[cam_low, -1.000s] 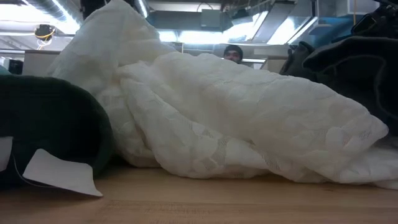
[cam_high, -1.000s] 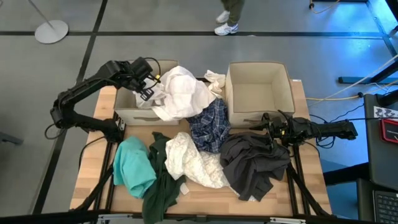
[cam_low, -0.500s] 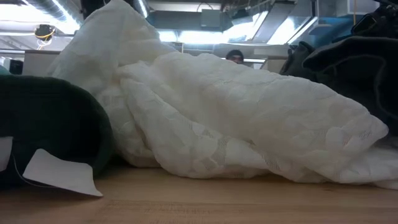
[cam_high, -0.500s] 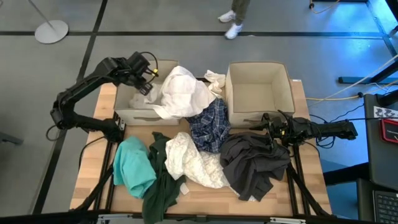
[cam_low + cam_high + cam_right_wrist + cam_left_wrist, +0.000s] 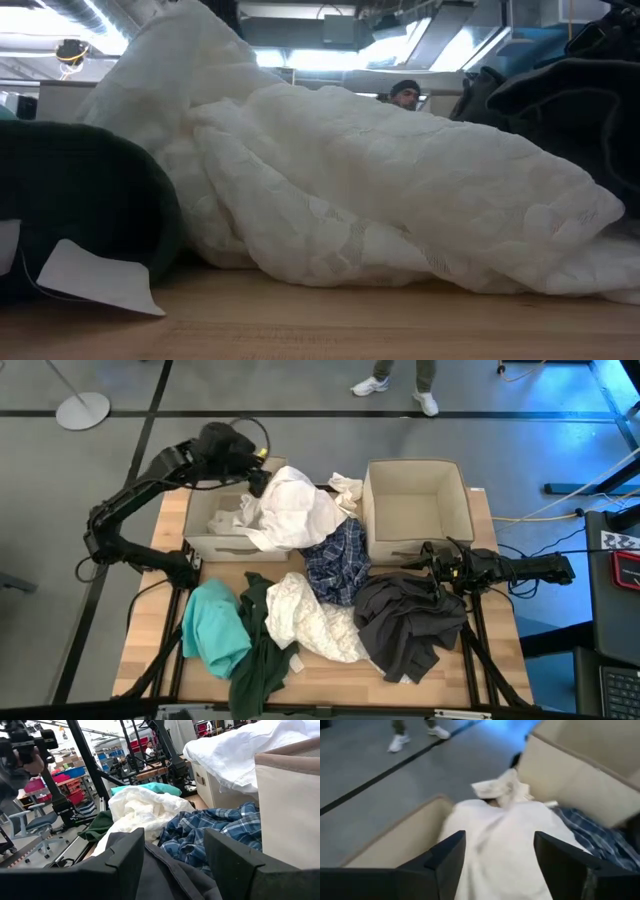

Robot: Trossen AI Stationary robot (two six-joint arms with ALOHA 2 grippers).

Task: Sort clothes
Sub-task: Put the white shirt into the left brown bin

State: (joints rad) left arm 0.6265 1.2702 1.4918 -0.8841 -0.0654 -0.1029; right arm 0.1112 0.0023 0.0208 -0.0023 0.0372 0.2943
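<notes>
My left gripper (image 5: 257, 478) (image 5: 500, 837) is open above the far side of the left beige box (image 5: 200, 545). A white garment (image 5: 295, 508) (image 5: 505, 850) lies just beyond its fingers, draped over that box's right wall. My right gripper (image 5: 428, 567) (image 5: 174, 834) is open and low at the right, over the far edge of the dark grey garment (image 5: 405, 625) (image 5: 170, 875). On the table lie a blue plaid shirt (image 5: 340, 565), a cream lace garment (image 5: 315, 620) (image 5: 380, 190), a teal one (image 5: 215, 628) and a dark green one (image 5: 258, 660). My right gripper's fingers stand on either side of a fold of the dark grey garment (image 5: 150, 870), coming level from the table's right. I cannot tell whether they touch it.
The right beige box (image 5: 415, 463) stands at the far right, and a small cream garment (image 5: 345, 488) lies between the two boxes. A person's feet (image 5: 395, 385) show on the floor beyond the far edge. Bare wood (image 5: 150, 610) shows along the table's left side.
My left gripper has opened and let go of the white garment, then risen and drawn toward the table's far edge. The garment stays draped over the left box's right wall, with a part of it now lying inside the box.
</notes>
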